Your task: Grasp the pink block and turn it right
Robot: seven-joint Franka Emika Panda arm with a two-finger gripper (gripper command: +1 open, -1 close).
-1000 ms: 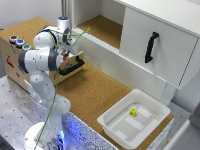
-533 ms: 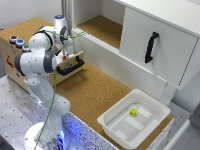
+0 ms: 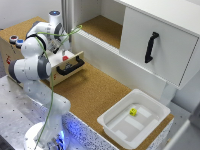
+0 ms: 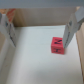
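Compared with the exterior view half a second ago, the arm has risen a little over the open drawer [image 3: 70, 64], and the gripper has opened wider. Counted: one pink block [image 4: 56, 45], one small yellow cube [image 3: 133, 112] in one white tray [image 3: 150, 107], one black handle [image 3: 151, 47] on the cabinet door, one black handle on the drawer front, and a cluster of round buttons [image 3: 16, 41] on the box top, their number unclear. The pink block lies on the drawer floor, seen in the exterior view as a red spot [image 3: 65, 58] below the wrist. The gripper [image 4: 41, 27] is spread wide, holding nothing: in the wrist view one fingertip [image 4: 7, 27] stands well apart from the block, the other fingertip [image 4: 71, 28] just beside it, contact uncertain.
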